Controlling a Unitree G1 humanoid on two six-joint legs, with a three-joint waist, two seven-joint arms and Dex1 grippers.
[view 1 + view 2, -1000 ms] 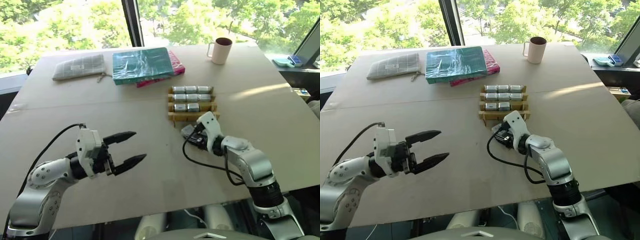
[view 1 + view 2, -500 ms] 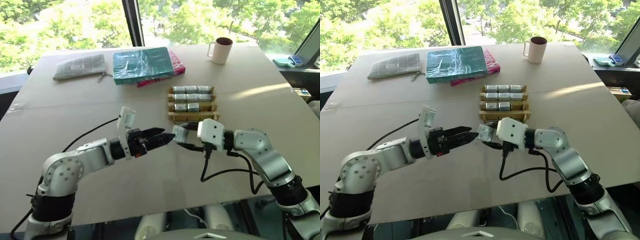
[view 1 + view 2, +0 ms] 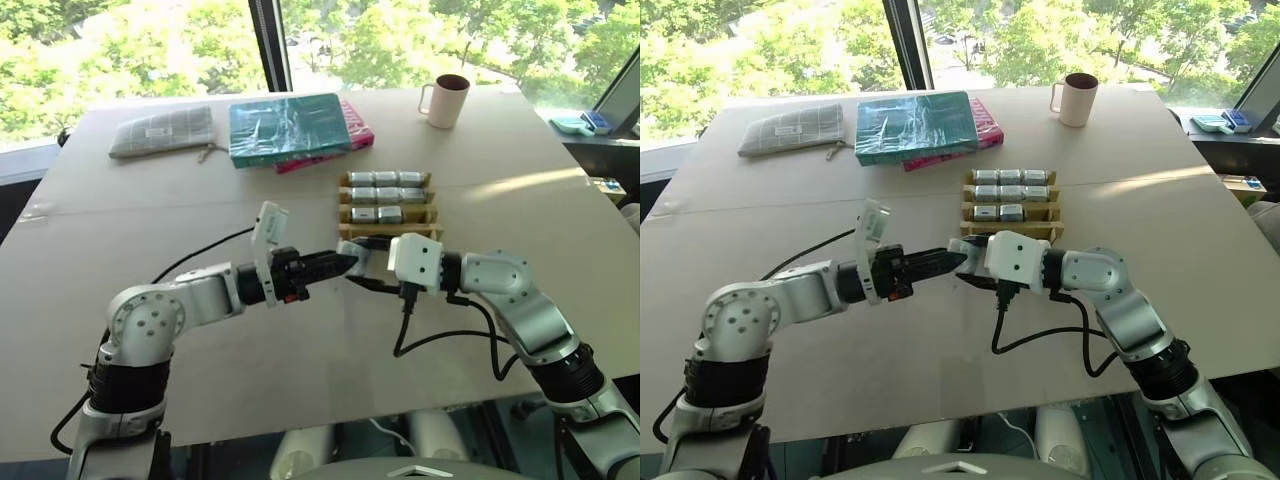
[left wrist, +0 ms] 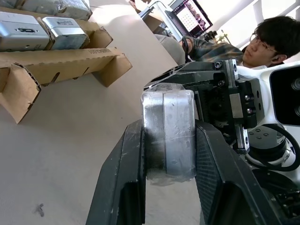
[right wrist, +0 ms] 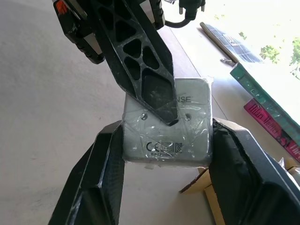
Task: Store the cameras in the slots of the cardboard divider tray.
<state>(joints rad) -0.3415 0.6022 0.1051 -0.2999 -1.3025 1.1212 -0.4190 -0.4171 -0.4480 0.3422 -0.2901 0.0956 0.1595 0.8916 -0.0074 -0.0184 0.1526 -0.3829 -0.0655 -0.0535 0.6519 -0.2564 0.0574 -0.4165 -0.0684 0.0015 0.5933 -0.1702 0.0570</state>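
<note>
Just in front of the tan cardboard divider tray (image 3: 387, 207), whose nearest row is empty, the left gripper (image 3: 345, 263) is clamped on a small silver-grey, film-wrapped camera (image 4: 168, 133) that the right gripper (image 5: 164, 136) also grips. Both pinching one slick block mid-air risks a tug-of-war: a badly timed release, or slipping film, could drop it onto the table.

Left gripper (image 4: 168, 140) clamped on plastic-wrapped camera (image 4: 168, 136), right gripper (image 4: 211, 101) gripping same; cardboard divider tray (image 4: 56, 63) beyond; person (image 4: 262, 42) behind.
</note>
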